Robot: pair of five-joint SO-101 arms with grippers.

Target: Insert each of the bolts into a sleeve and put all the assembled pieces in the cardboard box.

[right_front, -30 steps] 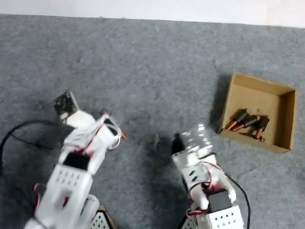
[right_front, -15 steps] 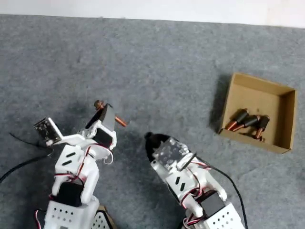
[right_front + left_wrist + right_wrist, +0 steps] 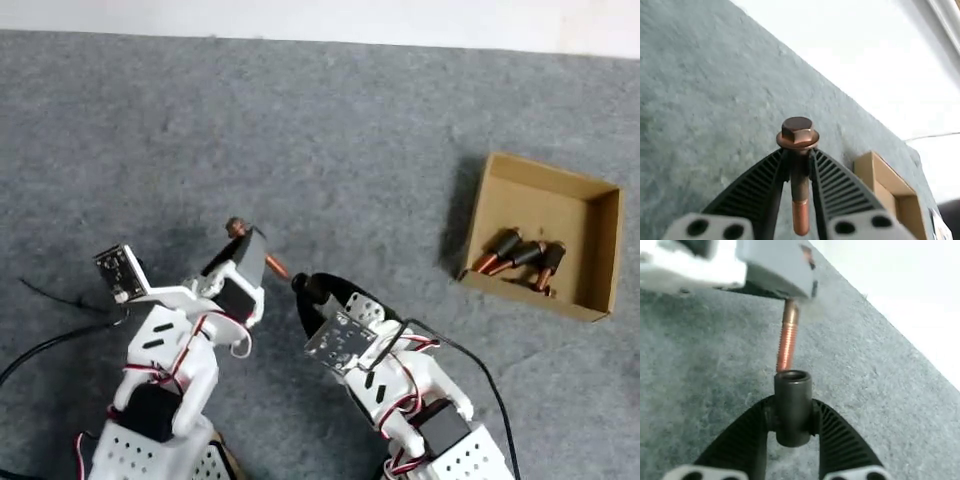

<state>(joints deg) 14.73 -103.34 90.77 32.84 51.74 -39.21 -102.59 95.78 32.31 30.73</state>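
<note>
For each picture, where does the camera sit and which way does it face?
High view: fixed above the table, facing down; shows left arm, right arm, left pincer holding the bolt, right pincer holding the sleeve, and the box.
Left wrist view: on the left wrist, facing along its pincer to the bolt, the box beyond.
Right wrist view: on the right wrist, facing along its pincer to the sleeve, the bolt tip at its mouth.
Shared: all three show the bolt.

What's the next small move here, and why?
Probably ease the bolt straight into the sleeve. The left gripper grips the bolt, the right gripper grips the sleeve, and the threaded tip sits right at the sleeve's open mouth, apparently not yet inside.
</note>
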